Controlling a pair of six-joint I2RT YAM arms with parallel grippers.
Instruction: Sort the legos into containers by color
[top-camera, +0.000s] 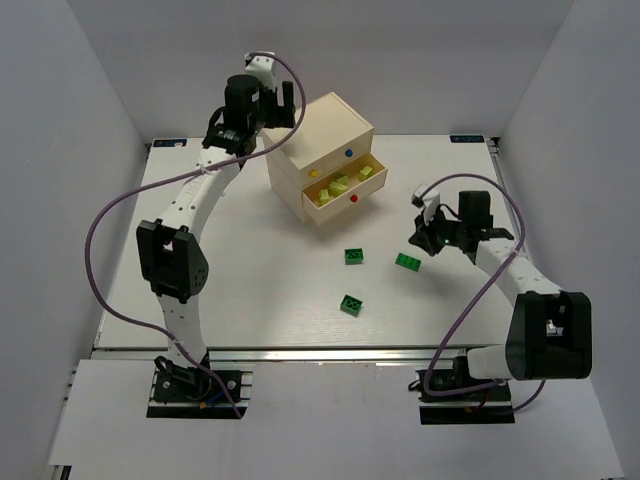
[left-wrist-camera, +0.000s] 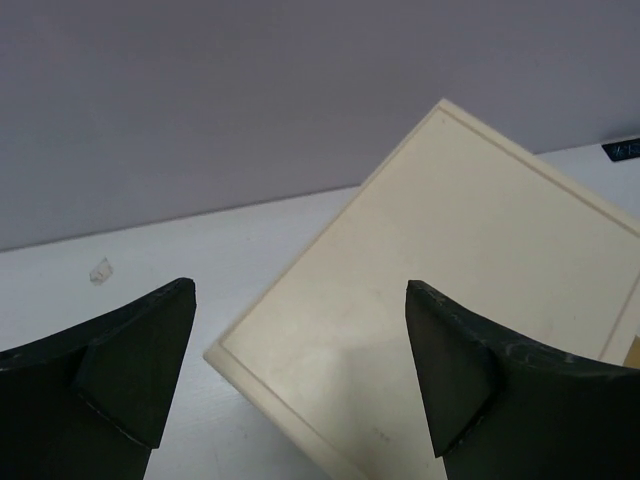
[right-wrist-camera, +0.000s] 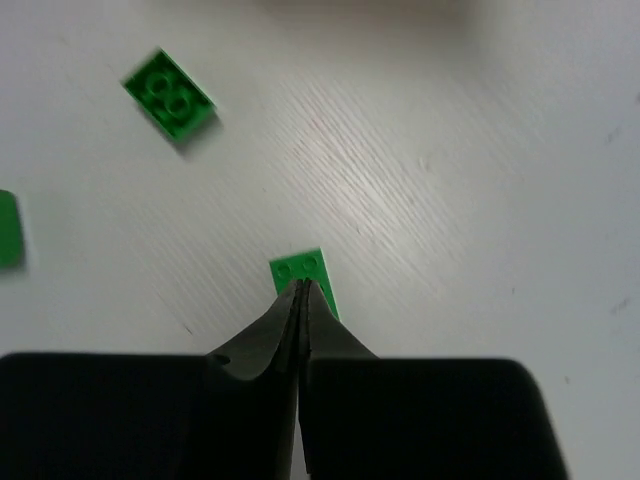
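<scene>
- Top external view: white rectangular tabletop (top-camera: 250, 300) fills the middle of the frame, with grey walls around it.
- Two black-and-white robot arms: the left arm (top-camera: 180, 230) reaches to the upper left, the right arm (top-camera: 520, 280) bends in from the lower right.
- Cream wooden cube chest (top-camera: 320, 125), upper centre, showing round blue, yellow and red knobs.
- One pulled-out drawer (top-camera: 335, 208) of the chest, with the red knob on its front, holds several yellow-green studded plastic bricks (top-camera: 340, 185).
- Left gripper (left-wrist-camera: 300, 290): jaws spread wide with nothing between them, hanging over a corner of the chest's flat top.
- Right gripper (right-wrist-camera: 300, 285): jaws pressed together with nothing visibly between them, tips over the near end of one green brick (right-wrist-camera: 310, 265) lying on the table, centre right.
- Second green studded brick (top-camera: 354, 257), just left of the first.
- Third green studded brick (top-camera: 351, 304), below both, lower centre.
</scene>
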